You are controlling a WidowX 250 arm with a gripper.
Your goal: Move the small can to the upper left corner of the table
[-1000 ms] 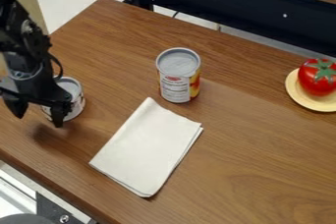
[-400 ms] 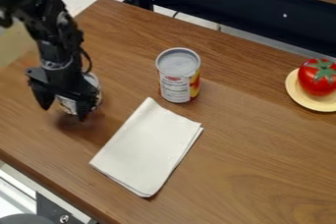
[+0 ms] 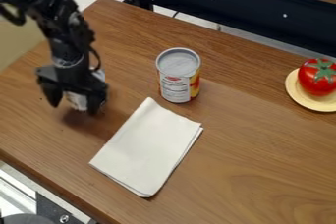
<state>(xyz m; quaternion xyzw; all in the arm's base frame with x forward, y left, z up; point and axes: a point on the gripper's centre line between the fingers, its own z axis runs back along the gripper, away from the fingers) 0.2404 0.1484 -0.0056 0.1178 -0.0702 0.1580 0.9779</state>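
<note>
The gripper [image 3: 74, 104] is at the left of the table, pointing down with its two fingers apart. The small can [image 3: 77, 101] is largely hidden by it: part of its pale side shows between the fingers, and a bit of its rim shows to the right of the gripper's body. Whether the fingers touch the can is hidden. The table's upper left corner [image 3: 105, 5] lies farther back, up and to the right of the gripper.
A taller can [image 3: 176, 88] stands upright near the middle, right of the gripper. In front of it lies a folded white cloth [image 3: 148, 147]. A tomato [image 3: 318, 77] rests on a yellow plate [image 3: 296, 97] at the right edge.
The gripper has moved right and slightly toward the back. The small can has shifted the same way, by less, and more of it is now hidden behind the gripper.
</note>
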